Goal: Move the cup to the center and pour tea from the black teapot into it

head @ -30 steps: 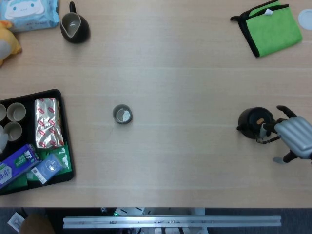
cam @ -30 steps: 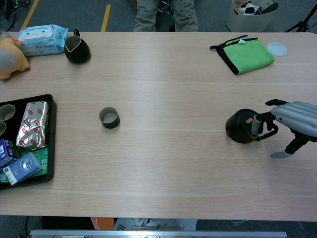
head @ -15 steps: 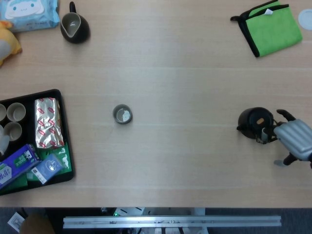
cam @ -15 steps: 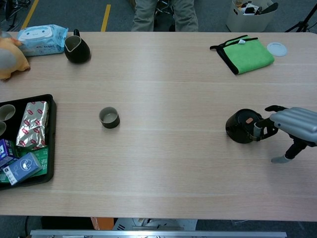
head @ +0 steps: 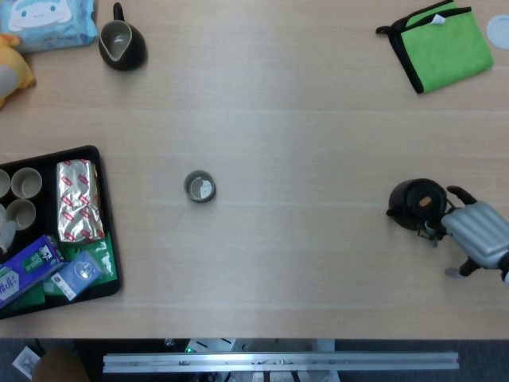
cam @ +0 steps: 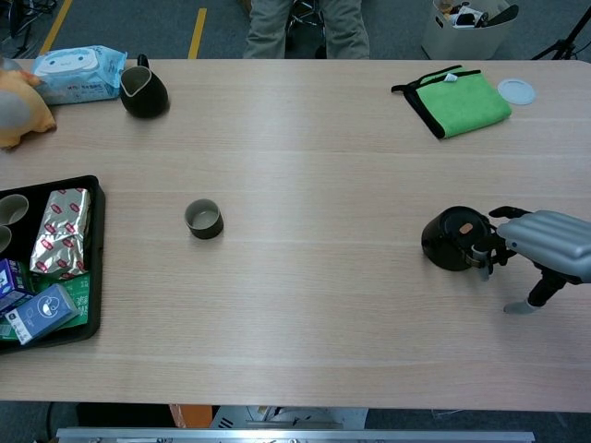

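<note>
The table (head: 318, 119) is pale wood and fills both views. At its left edge sits a black tray (head: 103, 159) holding a foil pack (head: 78, 200), small cups (head: 24, 183) and blue and green packets (head: 48, 270). At the far right corner lies a green cloth (head: 441, 44) with a black border, and just beyond it a small white lid (cam: 516, 90). At the far left corner lie a wipes pack (head: 48, 22) and a yellow plush toy (head: 14, 73), with a dark pitcher (head: 121, 44) just beside the pack. The right hand (head: 475, 231) reaches in from the right edge; its fingers (cam: 506, 214) curl around the handle side of the teapot (head: 415, 203), touching it, though whether the handle is truly clasped I cannot tell. The black teapot stands upright on the table at the right, near the front half, well apart from the cup. The cup (head: 200, 187) stands upright left of centre, between the tray and the teapot, untouched. Only a fingertip of the left hand shows, at the left edge of the head view.
</note>
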You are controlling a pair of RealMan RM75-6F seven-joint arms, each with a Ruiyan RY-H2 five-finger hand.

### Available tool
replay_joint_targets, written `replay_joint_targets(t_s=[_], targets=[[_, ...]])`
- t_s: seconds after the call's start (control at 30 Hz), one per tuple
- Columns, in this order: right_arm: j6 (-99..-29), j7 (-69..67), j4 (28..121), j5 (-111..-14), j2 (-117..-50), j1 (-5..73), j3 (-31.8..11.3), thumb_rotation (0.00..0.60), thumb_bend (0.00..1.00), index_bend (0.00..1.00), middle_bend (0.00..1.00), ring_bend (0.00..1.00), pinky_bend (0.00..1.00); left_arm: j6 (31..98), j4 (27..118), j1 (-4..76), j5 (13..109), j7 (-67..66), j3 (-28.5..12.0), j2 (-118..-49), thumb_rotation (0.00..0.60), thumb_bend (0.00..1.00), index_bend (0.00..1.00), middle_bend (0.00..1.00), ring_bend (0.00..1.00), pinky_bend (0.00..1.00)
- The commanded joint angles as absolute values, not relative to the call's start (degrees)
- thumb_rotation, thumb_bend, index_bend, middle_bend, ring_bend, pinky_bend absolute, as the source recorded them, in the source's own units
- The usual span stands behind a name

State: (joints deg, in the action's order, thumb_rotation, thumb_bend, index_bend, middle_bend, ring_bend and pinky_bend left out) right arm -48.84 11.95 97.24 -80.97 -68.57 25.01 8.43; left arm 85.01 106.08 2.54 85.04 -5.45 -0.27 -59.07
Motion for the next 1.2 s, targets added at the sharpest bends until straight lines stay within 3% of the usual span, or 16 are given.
replay_joint_targets(t_s=[0.03,0.27,0.57,0.77,1.2], targets=[[-49.26,12.31,97.31,-80.56,-69.07,24.89,8.02,0.6,0.0,0.59,0.55,0.51,0.0,84.97,106.11,2.57,85.01,-5.38,-0.31,-59.0,0.6,0.27,0.14,0.19,0.15,0.08],[-50.08,13.84,97.56,-78.34,-70.96,25.15,6.03,0.6,0.0,0.74,0.74,0.71,0.0,84.9,106.09,2.54,84.76,-5.18,-0.39,-58.84,0.6,0.27,0.14,0.19,0.15,0.08],[-49.57,12.13,97.54,-74.94,-72.35,26.22,3.32,0.6,0.0,0.86,0.87,0.81,0.0,84.61,105.81,2.56,84.29,-4.78,-0.51,-58.63,0.6,0.27,0.14,0.19,0.15,0.08],[-50.22,8.92,96.36,-74.69,-73.5,26.54,1.68,0.6,0.0,0.94,0.91,0.87,0.0,84.47,105.9,2.66,84.27,-4.87,-0.56,-58.52,0.6,0.27,0.14,0.19,0.15,0.08],[-52.73,1.08,95.89,-76.61,-70.41,26.6,-1.01,0.6,0.0,0.94,0.91,0.87,0.0,84.23,107.69,3.14,84.8,-7.17,-0.64,-58.42,0.6,0.27,0.14,0.19,0.15,0.08]])
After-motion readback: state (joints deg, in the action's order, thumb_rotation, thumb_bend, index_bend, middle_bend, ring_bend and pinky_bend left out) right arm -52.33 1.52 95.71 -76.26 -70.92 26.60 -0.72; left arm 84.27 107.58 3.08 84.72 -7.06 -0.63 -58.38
